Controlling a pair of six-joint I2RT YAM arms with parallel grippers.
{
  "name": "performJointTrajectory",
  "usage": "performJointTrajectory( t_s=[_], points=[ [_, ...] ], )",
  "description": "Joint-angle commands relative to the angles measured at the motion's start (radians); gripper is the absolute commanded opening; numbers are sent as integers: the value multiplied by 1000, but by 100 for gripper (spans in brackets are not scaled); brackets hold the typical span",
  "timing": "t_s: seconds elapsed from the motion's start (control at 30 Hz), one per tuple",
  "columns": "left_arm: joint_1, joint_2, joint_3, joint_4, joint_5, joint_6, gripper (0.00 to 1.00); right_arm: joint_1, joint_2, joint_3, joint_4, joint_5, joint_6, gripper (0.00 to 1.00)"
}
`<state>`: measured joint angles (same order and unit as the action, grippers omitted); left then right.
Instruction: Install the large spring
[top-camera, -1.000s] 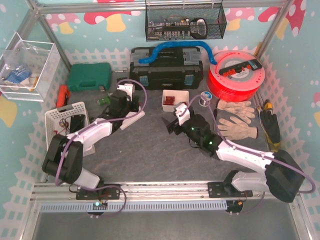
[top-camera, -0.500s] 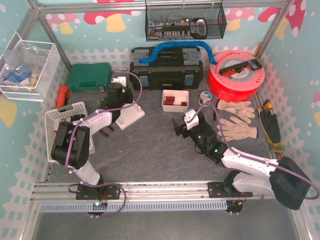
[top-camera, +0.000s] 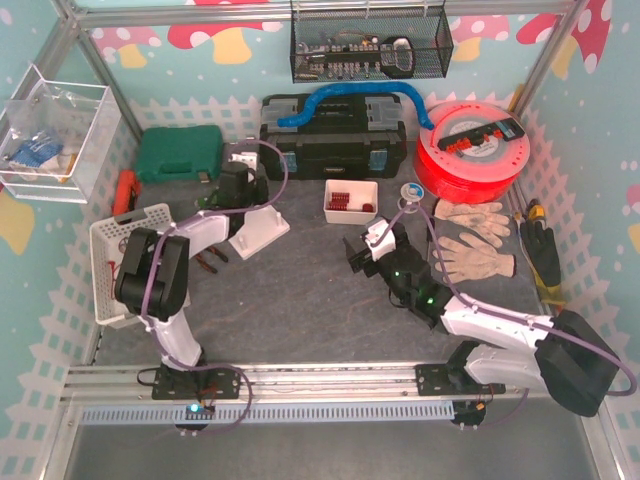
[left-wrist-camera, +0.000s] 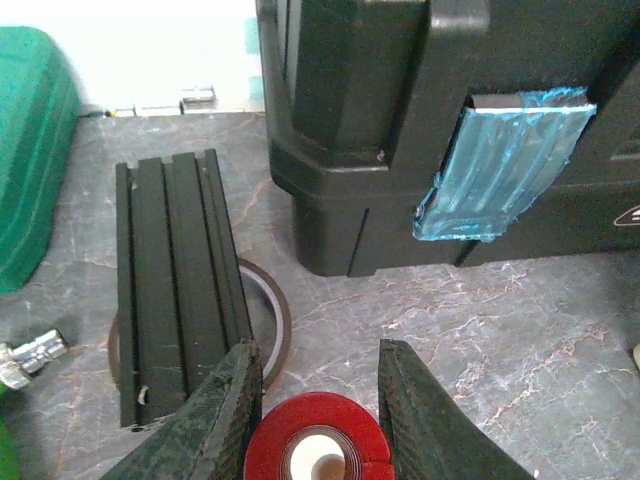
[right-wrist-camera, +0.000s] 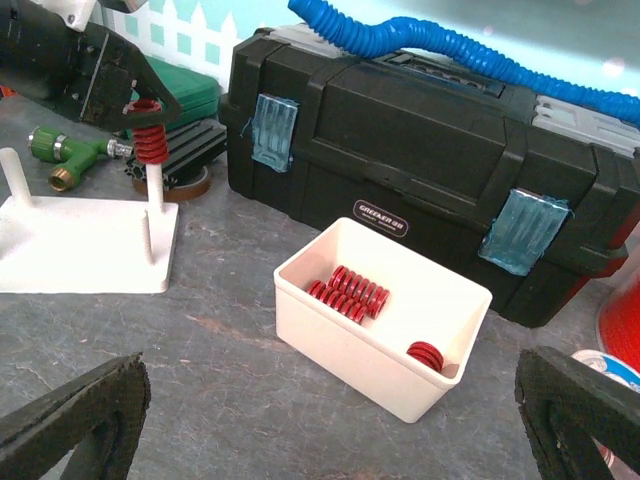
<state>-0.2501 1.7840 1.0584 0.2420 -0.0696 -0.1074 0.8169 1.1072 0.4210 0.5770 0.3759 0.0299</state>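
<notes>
Over at the back left of the worktop (right-wrist-camera: 230, 390), the left claw (left-wrist-camera: 316, 395) is clamped on the large spring (right-wrist-camera: 147, 140), a red coil with 1 finger (left-wrist-camera: 222, 420) pressed against each side. From the right arm's camera the spring sits around the top of a white peg (right-wrist-camera: 156, 195), high on it and not down at its foot. Looking along the left claw, the peg's white end shows in the middle of the coil. That peg is 1 of 3 standing upright on a flat white stand (right-wrist-camera: 80, 250). Just beyond the stand a black slotted rail (left-wrist-camera: 175, 280) lies across a brownish tape ring (left-wrist-camera: 282, 315), and beside them is the black toolbox (right-wrist-camera: 430, 150) with a blue ribbed hose (right-wrist-camera: 430, 40) draped on its lid. In front of the toolbox stands a white bin (right-wrist-camera: 350, 350) holding more red springs (right-wrist-camera: 350, 290). The right claw (top-camera: 358, 250) hangs near mid-worktop, its 2 fingers spread wide apart, well apart from the stand.
</notes>
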Motion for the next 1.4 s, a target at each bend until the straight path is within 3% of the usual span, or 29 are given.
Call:
performJointTrajectory(
  t_s=[0.0, 0.27, 1.0, 1.37],
  points=[
    [6, 34, 49, -2, 40, 13, 0, -6, 17, 14, 22, 1, -11, 99],
    [6, 91, 81, -38, 65, 13, 0, -6, 33, 18, 22, 3, -21, 99],
    [6, 9, 84, -121, 57, 29, 0, -7, 40, 23, 17, -6, -31, 99],
    [3, 58, 93, -136, 38, 62, 1, -6, 27, 18, 18, -8, -31, 99]
  ],
)
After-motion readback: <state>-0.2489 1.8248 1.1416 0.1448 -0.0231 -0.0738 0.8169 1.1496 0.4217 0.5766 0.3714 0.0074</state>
